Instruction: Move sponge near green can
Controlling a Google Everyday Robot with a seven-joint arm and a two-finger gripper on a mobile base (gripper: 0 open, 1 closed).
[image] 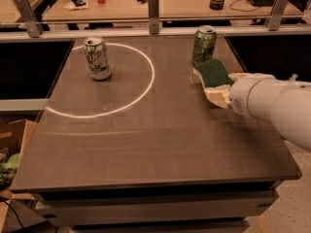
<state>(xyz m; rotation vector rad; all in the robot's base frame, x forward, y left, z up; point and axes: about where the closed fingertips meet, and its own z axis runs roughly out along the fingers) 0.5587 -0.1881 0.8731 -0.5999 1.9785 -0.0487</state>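
The sponge (213, 73), dark green on top with pale yellow foam below, is tilted and held just in front of and to the right of the green can (204, 44). The green can stands upright near the table's far right edge. My gripper (221, 95) comes in from the right on a white arm and is shut on the sponge's near end. The sponge's far end almost reaches the can's base.
A white and silver can with green lettering (97, 58) stands at the far left inside a bright ring of light (146, 86) on the dark table (155, 144). A metal rail with posts (153, 6) runs along the back. A cardboard box (9, 149) sits on the floor at left.
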